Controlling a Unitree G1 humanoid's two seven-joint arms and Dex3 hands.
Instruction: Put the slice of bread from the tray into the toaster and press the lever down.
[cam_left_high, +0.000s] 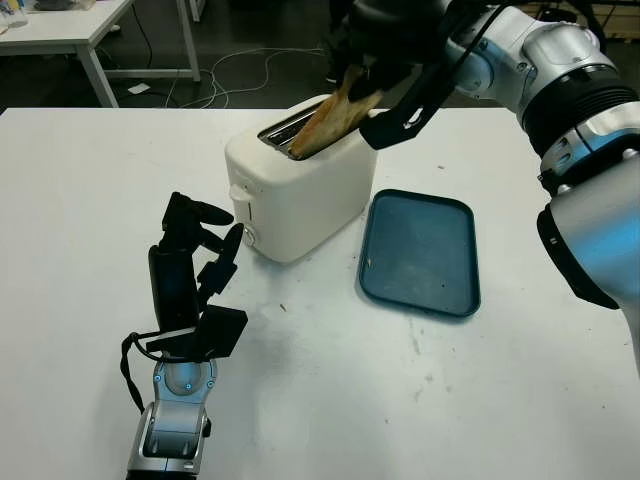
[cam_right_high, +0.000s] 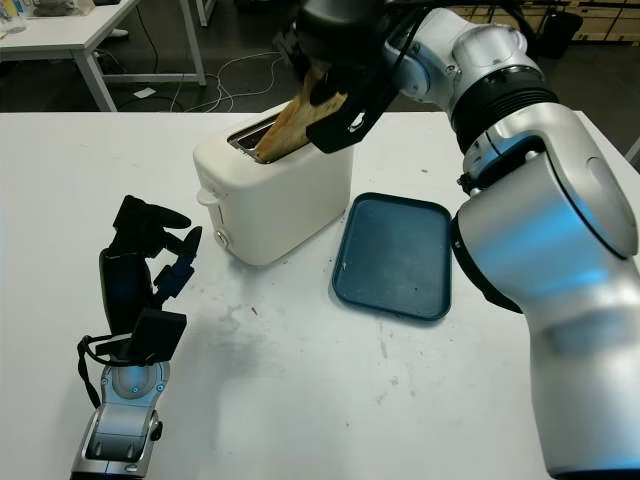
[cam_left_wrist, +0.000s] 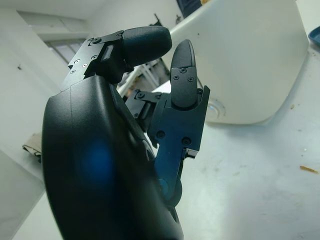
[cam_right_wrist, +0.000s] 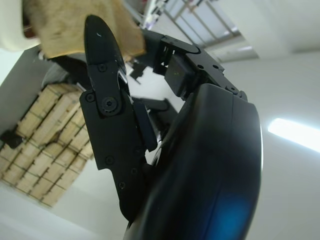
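A white toaster (cam_left_high: 295, 185) stands on the white table, left of an empty dark blue tray (cam_left_high: 420, 250). A browned slice of bread (cam_left_high: 328, 120) leans tilted with its lower end in the toaster's slot. My right hand (cam_left_high: 385, 95) is above the toaster, opening at the slice's upper end; the slice (cam_right_wrist: 75, 25) also appears beyond its fingers in the right wrist view. The toaster's lever (cam_left_high: 239, 200) sits on the end facing my left hand. My left hand (cam_left_high: 195, 255) is closed, held upright just left of the toaster, not touching it.
Bare table (cam_left_high: 400, 400) lies in front of the toaster and tray. Behind the table stand another white table (cam_left_high: 70, 30) and loose cables (cam_left_high: 240, 70) on the floor.
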